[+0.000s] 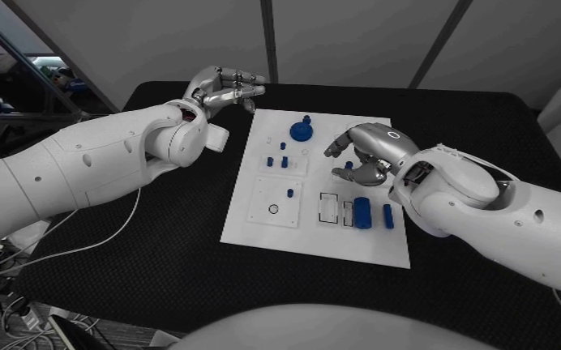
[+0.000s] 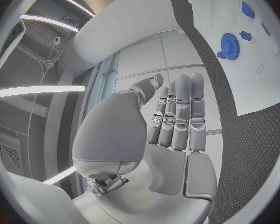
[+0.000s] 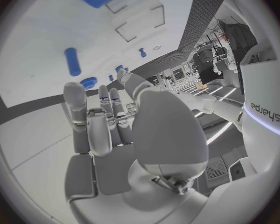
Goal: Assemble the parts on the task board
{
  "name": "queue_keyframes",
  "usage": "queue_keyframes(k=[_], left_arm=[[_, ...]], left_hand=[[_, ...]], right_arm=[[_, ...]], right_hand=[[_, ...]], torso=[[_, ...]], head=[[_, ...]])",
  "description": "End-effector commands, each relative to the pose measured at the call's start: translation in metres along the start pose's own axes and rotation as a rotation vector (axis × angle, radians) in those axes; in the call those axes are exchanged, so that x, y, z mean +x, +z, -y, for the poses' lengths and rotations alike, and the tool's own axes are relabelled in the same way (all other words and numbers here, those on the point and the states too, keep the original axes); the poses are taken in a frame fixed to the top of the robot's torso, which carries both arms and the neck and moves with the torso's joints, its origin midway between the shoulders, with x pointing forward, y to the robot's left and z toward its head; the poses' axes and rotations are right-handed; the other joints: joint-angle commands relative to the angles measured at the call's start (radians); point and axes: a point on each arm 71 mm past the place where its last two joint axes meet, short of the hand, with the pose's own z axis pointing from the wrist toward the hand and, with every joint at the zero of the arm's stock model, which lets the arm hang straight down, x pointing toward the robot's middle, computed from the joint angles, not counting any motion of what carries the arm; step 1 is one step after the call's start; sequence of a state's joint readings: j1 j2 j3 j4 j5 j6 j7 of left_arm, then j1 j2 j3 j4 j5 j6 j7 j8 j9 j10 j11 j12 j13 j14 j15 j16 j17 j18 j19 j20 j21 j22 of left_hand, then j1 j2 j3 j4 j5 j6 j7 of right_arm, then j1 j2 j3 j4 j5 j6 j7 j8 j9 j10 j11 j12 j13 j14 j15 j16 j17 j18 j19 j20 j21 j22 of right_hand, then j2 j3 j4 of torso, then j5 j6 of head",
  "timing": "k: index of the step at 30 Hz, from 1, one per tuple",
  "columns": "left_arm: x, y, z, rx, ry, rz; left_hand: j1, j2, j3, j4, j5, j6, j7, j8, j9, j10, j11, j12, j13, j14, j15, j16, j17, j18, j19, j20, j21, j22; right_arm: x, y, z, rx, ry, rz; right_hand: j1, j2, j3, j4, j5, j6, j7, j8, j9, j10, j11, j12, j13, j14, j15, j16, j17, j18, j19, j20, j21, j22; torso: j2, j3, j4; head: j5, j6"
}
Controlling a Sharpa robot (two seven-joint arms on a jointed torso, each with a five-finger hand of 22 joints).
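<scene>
- Two silver hands sit at opposite sides of the black worktop (image 1: 468, 115): the left hand (image 1: 222, 87) at the upper left of the head view, off the plate; the right hand (image 1: 368, 155) right of centre, over it.
- The flat white task board (image 1: 275, 241) fills the middle, running from upper centre down to lower right.
- One large loose part: a blue gear-like disc with a knob (image 1: 301, 131), upper centre, just left of and above the right hand, so that hand looks nearer.
- A long blue bar (image 1: 362, 213) lies below the right hand, long axis pointing up-down the frame; a thinner blue strip (image 1: 388, 215) lies beside it.
- Small blue pegs (image 1: 282, 160) stand left of the right hand.
- Left fingers (image 2: 180, 114) are straight and side by side, empty; right fingers (image 3: 109, 122) curl in loosely, holding nothing that I can see.
</scene>
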State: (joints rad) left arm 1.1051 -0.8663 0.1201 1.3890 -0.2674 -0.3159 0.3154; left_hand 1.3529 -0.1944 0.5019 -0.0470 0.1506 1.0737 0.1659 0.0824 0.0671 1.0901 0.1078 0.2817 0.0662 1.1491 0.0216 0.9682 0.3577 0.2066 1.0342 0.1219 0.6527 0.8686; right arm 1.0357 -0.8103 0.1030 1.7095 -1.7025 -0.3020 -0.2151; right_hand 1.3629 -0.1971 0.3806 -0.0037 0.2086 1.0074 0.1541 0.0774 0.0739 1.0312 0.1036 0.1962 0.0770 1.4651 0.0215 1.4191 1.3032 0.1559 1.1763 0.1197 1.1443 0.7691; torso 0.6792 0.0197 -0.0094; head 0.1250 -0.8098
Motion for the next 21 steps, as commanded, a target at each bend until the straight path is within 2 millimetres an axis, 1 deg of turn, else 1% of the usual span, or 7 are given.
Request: queue_keyframes(k=[1,4,8,12,14,19,21], left_arm=[[0.001,0.0,0.001,0.004,-0.008,-0.015],[0.002,0.0,0.001,0.003,-0.008,-0.016],[0.003,0.001,0.001,0.003,-0.01,-0.02],[0.003,0.001,0.001,0.002,-0.01,-0.021],[0.002,0.001,0.001,0.002,-0.009,-0.02],[0.002,0.001,0.001,0.001,-0.009,-0.019],[0.002,0.0,0.001,0.001,-0.009,-0.018]], left_hand=[[0.001,0.012,0.001,-0.005,0.002,0.0,0.009,-0.005,-0.001,-0.007,-0.001,-0.004,-0.001,-0.005,0.003,-0.007,-0.001,-0.025,-0.009,0.001,-0.004,-0.001],[0.001,0.012,0.001,-0.005,0.002,0.0,0.009,-0.005,-0.001,-0.007,-0.001,-0.004,-0.001,-0.005,0.003,-0.007,-0.001,-0.025,-0.009,0.001,-0.004,-0.001],[0.001,0.012,0.001,-0.005,0.002,0.0,0.009,-0.005,-0.001,-0.007,-0.001,-0.004,-0.001,-0.005,0.003,-0.007,-0.001,-0.025,-0.009,0.001,-0.004,-0.001],[0.001,0.012,0.001,-0.005,0.002,0.0,0.009,-0.005,-0.001,-0.007,-0.001,-0.004,-0.001,-0.005,0.003,-0.007,-0.001,-0.025,-0.009,0.001,-0.004,-0.001],[0.001,0.012,0.001,-0.005,0.002,0.0,0.009,-0.005,-0.001,-0.007,-0.001,-0.004,-0.001,-0.005,0.003,-0.007,-0.001,-0.025,-0.009,0.001,-0.004,-0.001],[0.001,0.012,0.001,-0.005,0.002,0.001,0.009,-0.005,-0.001,-0.008,-0.001,-0.004,-0.001,-0.005,0.003,-0.007,-0.001,-0.025,-0.009,0.001,-0.004,-0.001],[0.001,0.012,0.001,-0.005,0.002,0.001,0.009,-0.005,-0.001,-0.008,-0.001,-0.004,-0.001,-0.005,0.003,-0.007,-0.001,-0.025,-0.009,0.001,-0.004,-0.001]], right_arm=[[0.002,-0.002,0.012,0.06,0.001,-0.083],[-0.001,-0.004,0.021,0.085,-0.019,-0.093],[-0.001,-0.003,0.026,0.095,-0.038,-0.105],[0.0,-0.002,0.027,0.097,-0.046,-0.12],[0.001,-0.001,0.027,0.097,-0.048,-0.127],[0.002,0.001,0.027,0.099,-0.05,-0.134],[0.003,0.002,0.028,0.102,-0.05,-0.136]], right_hand=[[-0.01,-0.003,-0.009,0.001,0.005,0.004,-0.007,-0.003,-0.001,-0.003,-0.005,0.008,-0.002,0.05,-0.007,0.005,0.001,-0.008,0.007,-0.002,0.004,0.002],[-0.01,-0.003,-0.014,0.003,0.006,0.005,-0.011,-0.003,-0.001,-0.004,-0.006,0.011,-0.003,0.05,-0.007,0.004,0.0,-0.008,0.009,-0.002,0.003,0.002],[-0.008,-0.002,-0.017,0.003,0.007,0.006,-0.015,-0.003,-0.001,-0.005,-0.006,0.013,-0.004,0.05,-0.008,0.005,0.0,-0.008,0.01,-0.003,0.004,0.004],[-0.006,0.0,-0.017,0.003,0.007,0.007,-0.018,-0.003,-0.001,-0.005,-0.006,0.015,-0.004,0.05,-0.008,0.005,0.0,-0.008,0.01,-0.003,0.003,0.003],[-0.004,0.002,-0.018,0.003,0.008,0.009,-0.019,-0.003,-0.001,-0.005,-0.007,0.017,-0.005,0.05,-0.008,0.005,0.0,-0.008,0.01,-0.003,0.003,0.002],[0.006,0.015,-0.015,0.004,0.008,0.023,-0.018,0.002,0.001,0.003,-0.01,0.028,-0.006,0.05,-0.011,0.006,0.002,-0.009,0.014,-0.005,0.005,0.006],[0.015,0.024,-0.007,0.003,0.005,0.033,-0.016,0.005,0.002,0.013,-0.012,0.036,-0.006,0.051,-0.013,0.008,0.005,-0.01,0.018,-0.007,0.008,0.011]], torso=[[0.0,-0.0008,-0.0023],[0.001,0.0005,-0.0008],[0.0,0.0006,0.0004],[0.001,0.0002,0.0013],[0.001,0.0005,0.0007],[0.001,0.0001,0.0001],[0.001,0.0,0.0002]], head=[[-0.013,0.008],[-0.022,0.012],[-0.026,0.014],[-0.026,0.013],[-0.025,0.011],[-0.024,0.01],[-0.023,0.01]])
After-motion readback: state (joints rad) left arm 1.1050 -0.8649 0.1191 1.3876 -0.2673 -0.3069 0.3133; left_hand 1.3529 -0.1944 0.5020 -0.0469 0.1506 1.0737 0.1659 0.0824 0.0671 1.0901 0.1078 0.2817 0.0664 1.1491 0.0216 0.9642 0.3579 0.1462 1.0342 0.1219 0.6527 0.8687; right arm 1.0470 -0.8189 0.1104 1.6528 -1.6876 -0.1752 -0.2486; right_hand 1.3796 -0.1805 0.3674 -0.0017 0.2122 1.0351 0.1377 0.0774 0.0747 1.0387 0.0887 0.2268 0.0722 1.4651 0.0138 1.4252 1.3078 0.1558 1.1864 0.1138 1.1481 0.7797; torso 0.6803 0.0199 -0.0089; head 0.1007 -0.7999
